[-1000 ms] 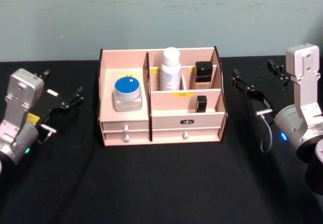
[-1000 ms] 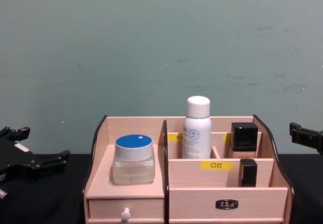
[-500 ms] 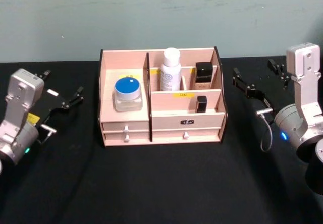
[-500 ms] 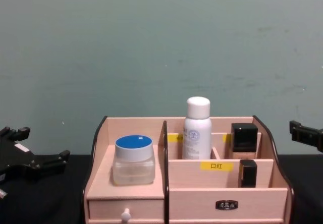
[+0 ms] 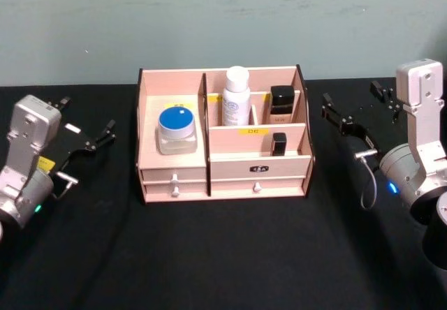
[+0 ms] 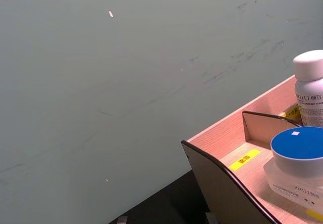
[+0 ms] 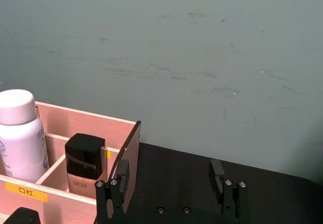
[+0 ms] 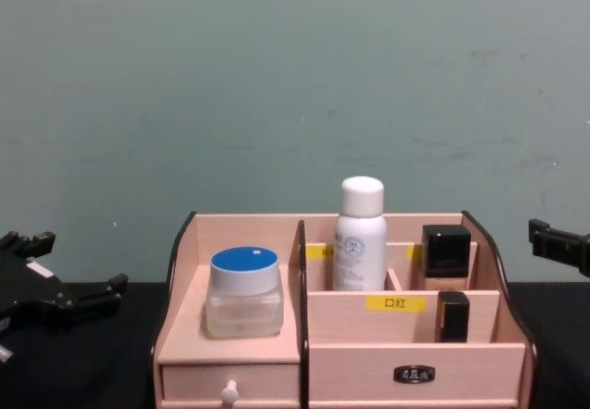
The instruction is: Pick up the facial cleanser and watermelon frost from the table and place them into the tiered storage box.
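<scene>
The tiered storage box (image 5: 223,170) stands at the middle back of the black table. On its left tier sits a clear jar with a blue lid (image 5: 175,130) (image 8: 243,289). A white bottle (image 5: 236,97) (image 8: 360,239) stands upright in a back compartment. The labels do not let me tell which of these is the facial cleanser or the watermelon frost. My left gripper (image 5: 84,121) hovers open, left of the box, holding nothing. My right gripper (image 5: 360,107) (image 7: 169,176) is open and to the right of the box, beside its dark-edged side wall.
A black-capped bottle (image 5: 281,104) and a small black tube (image 5: 279,143) occupy the box's right compartments. Three white-knobbed drawers are shut. The black table (image 5: 223,254) stretches bare in front of the box. A grey-green wall rises close behind.
</scene>
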### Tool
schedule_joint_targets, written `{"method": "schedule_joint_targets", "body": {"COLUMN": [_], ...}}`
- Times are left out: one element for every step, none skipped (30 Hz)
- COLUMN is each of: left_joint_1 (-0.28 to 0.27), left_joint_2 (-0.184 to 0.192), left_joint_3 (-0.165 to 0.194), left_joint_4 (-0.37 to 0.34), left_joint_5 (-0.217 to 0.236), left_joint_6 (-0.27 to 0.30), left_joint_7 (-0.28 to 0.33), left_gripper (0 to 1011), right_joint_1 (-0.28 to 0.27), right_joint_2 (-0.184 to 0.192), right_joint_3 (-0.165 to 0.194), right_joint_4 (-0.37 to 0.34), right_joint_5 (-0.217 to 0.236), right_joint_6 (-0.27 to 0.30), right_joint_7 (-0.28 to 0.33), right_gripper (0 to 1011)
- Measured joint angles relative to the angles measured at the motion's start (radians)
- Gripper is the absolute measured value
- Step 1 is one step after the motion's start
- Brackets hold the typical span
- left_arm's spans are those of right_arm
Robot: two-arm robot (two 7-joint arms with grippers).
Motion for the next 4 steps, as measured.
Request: {"method": "schedule_joint_targets", "body": {"left_joint_1": [0.0, 0.0, 0.0, 0.0], "left_joint_2": [0.0, 0.0, 0.0, 0.0], "left_joint_3": [0.0, 0.0, 0.0, 0.0], "left_joint_4": [0.0, 0.0, 0.0, 0.0], "left_joint_5": [0.0, 0.0, 0.0, 0.0], "left_joint_6": [0.0, 0.0, 0.0, 0.0], "left_joint_7": [0.0, 0.0, 0.0, 0.0], "left_gripper": [1001, 1001, 1001, 1001], "right_joint_1": [0.0, 0.0, 0.0, 0.0], "right_joint_2": [0.0, 0.0, 0.0, 0.0], "right_joint_3": [0.0, 0.0, 0.0, 0.0], "right_joint_4": [0.0, 0.0, 0.0, -0.001], "right_joint_5": [0.0, 0.0, 0.0, 0.0], "right_joint_6": [0.0, 0.0, 0.0, 0.0], "right_joint_7": [0.0, 0.0, 0.0, 0.0], "right_gripper": [1002, 1002, 1002, 1002]}}
